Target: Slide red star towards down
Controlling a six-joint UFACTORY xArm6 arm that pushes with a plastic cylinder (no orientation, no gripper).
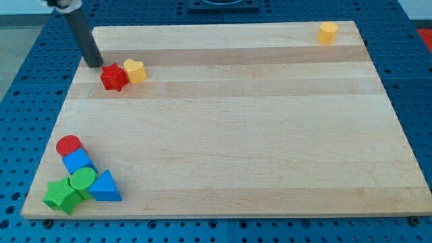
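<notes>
The red star (pixel 114 77) lies near the top left of the wooden board (pixel 229 135). A yellow heart block (pixel 135 71) touches its right side. My tip (pixel 95 64) rests on the board just up and to the left of the red star, a small gap away from it. The dark rod rises from the tip toward the view's top left.
A yellow hexagon block (pixel 328 32) sits at the top right corner. At the bottom left is a cluster: red cylinder (pixel 69 145), blue cube (pixel 78 162), green cylinder (pixel 83 181), green star (pixel 62 196), blue triangle (pixel 104 187).
</notes>
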